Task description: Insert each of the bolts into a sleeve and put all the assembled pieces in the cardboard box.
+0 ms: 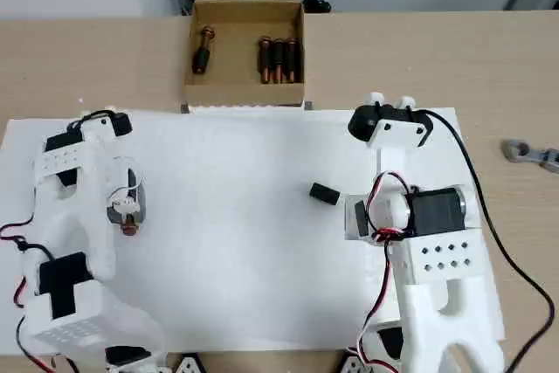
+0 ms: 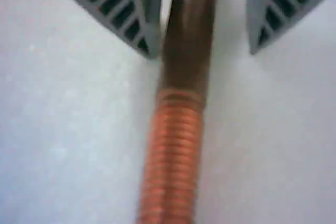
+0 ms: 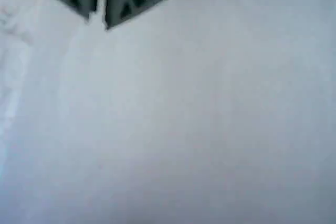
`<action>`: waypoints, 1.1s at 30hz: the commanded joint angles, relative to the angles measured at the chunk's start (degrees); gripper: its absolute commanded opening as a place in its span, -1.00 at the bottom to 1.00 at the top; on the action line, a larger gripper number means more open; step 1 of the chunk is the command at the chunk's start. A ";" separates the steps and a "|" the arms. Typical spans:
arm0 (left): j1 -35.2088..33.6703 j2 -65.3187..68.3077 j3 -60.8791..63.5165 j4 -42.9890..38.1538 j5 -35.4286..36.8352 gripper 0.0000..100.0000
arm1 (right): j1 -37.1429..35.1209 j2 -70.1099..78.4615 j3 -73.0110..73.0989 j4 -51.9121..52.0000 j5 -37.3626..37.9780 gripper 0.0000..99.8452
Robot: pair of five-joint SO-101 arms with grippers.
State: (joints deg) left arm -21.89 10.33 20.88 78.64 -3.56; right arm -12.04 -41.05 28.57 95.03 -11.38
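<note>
At the left side of the white sheet (image 1: 236, 251) that covers much of the wooden worktop (image 1: 87, 58), the left arm bends down over the sheet. The left tool (image 1: 127, 207) points at the sheet. It is clamped on a copper-coloured bolt (image 1: 129, 226), whose end peeps out just below it in the high view. In the left wrist view the bolt (image 2: 184, 103) runs between the two grey fingers (image 2: 131, 19) of the left tool (image 2: 202, 53). Its head end is caught between them, and its smooth shank and then its thread reach out past the tips over the sheet.

Further right, just beyond the sheet's far edge, stands the open cardboard box (image 1: 244, 92). It holds four assembled pieces. One (image 1: 203, 50) lies alone and tilted at the box's left. The other three (image 1: 279, 60) lie side by side, touching, at its right.

Right of the sheet's middle a single black sleeve (image 1: 324, 192) lies on its side on the sheet, touching nothing. Just beside it is the right tool (image 1: 356, 216), low over the sheet and apart from the sleeve. In the right wrist view the right tool (image 3: 101, 17) has its fingers pressed together with nothing between them, above the bare white sheet.

At the far right, off the sheet, a metal wrench (image 1: 527, 152) lies on the wood, well apart from the rest.
</note>
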 commanded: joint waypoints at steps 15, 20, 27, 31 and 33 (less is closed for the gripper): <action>4.75 -3.16 -0.75 2.37 -22.24 -0.99 | -0.31 -1.45 -0.35 -0.84 0.35 -0.99; 4.66 -11.78 -0.66 9.14 -42.02 -0.99 | -0.22 -1.45 -0.35 -2.15 0.26 -0.99; 5.71 -20.84 -0.66 15.74 -64.88 -0.99 | -0.22 -1.45 -0.35 -2.07 0.26 -0.99; 8.70 -24.53 -0.66 17.14 -72.79 -0.99 | -0.22 -1.27 -0.35 -2.24 0.26 -0.99; 9.93 -25.58 -0.66 16.88 -77.63 -0.99 | -0.13 -1.36 0.09 -3.91 0.26 -0.99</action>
State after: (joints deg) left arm -13.54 -11.65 21.05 95.08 -74.95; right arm -12.04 -41.05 28.57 93.27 -11.38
